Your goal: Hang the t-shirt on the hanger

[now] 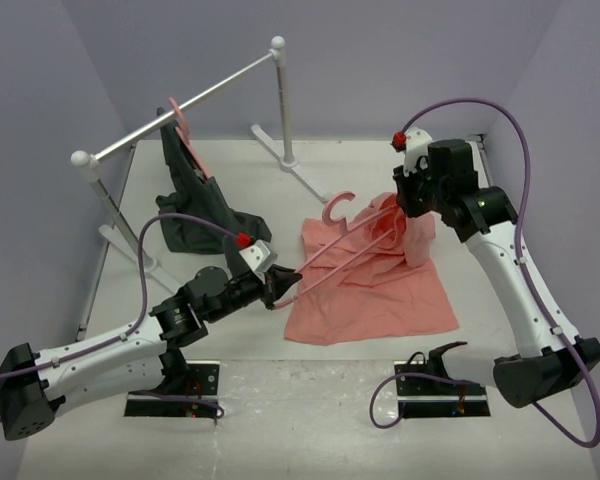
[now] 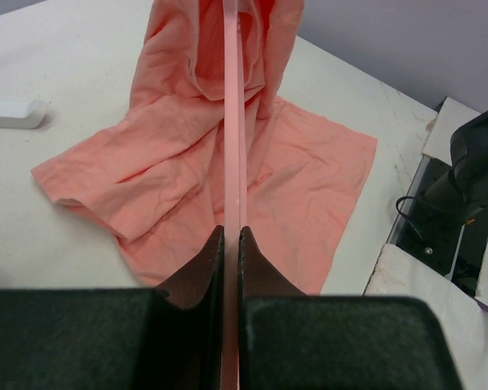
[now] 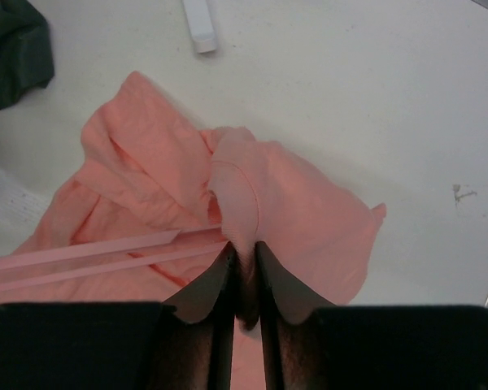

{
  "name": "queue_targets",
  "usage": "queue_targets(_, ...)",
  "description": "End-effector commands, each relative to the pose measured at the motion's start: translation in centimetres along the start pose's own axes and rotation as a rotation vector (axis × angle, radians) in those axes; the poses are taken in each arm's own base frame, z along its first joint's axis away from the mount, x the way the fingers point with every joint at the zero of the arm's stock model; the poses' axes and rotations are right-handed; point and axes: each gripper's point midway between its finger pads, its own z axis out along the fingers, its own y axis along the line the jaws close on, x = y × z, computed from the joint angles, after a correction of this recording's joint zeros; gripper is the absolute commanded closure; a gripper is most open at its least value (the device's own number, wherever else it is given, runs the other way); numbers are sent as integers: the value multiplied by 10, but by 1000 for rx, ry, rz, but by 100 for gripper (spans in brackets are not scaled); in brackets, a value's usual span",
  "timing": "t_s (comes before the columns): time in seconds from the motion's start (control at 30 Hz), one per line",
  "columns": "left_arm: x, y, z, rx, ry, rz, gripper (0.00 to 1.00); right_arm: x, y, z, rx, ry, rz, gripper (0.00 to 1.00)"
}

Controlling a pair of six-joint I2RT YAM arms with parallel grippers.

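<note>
**Clothes rail** (image 1: 180, 108): white, at the 10 o'clock corner of the table (image 1: 240, 165). It carries a second pink hanger (image 1: 180, 112) with the dark grey garment (image 1: 195, 200), which drapes down onto the tabletop. Not part of this job.

**Left gripper** (image 1: 283, 285): at 9 o'clock of the shirt. Its jaws are closed tight on the end of the hanger, as the left wrist view shows (image 2: 232, 236). The grip appears meant to keep the frame steady and aimed into the cloth.

**Hanger** (image 1: 340, 255): thin pink plastic. It runs from the left jaws toward 2 o'clock, its hook (image 1: 338, 205) standing free at 12 o'clock above the shirt's edge. The far arm goes into the bunched fabric. How far it sits inside cannot be told.

**T-shirt** (image 1: 380, 295): salmon pink. The lower half lies flat on the table, and the upper part is gathered and lifted at 1 o'clock. Not yet seated on the hanger's shoulders.

**Right gripper** (image 3: 244, 248): at 1 o'clock of the shirt. The jaws are narrow, with a fold of neckband between them. This holds the opening up, so the hanger arm probably has room to pass. How firm the pinch is cannot be told.
</note>
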Motion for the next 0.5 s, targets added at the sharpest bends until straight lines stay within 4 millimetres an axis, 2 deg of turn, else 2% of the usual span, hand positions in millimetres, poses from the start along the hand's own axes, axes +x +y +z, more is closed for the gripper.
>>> queue_targets(0.0, -17, -11, 7, 62, -109, 5, 100, 1, -26, 2, 148, -15, 1, 79)
queue_targets(0.1, -3, -9, 16, 55, -99, -20, 100, 19, -41, 14, 242, 13, 30, 72)
queue_targets(0.2, 14, -5, 27, 41, -80, -50, 100, 34, -57, 28, 339, 18, 82, 61)
queue_targets(0.27, 21, -4, 32, 39, -77, -60, 100, 46, -56, 37, 335, 39, 92, 52)
queue_targets(0.37, 23, -6, 42, 55, -79, -65, 100, 57, -64, 41, 384, 69, 123, 39)
queue_targets(0.47, 28, -9, 50, 73, -66, -72, 100, 60, -67, 37, 420, 68, 162, 34)
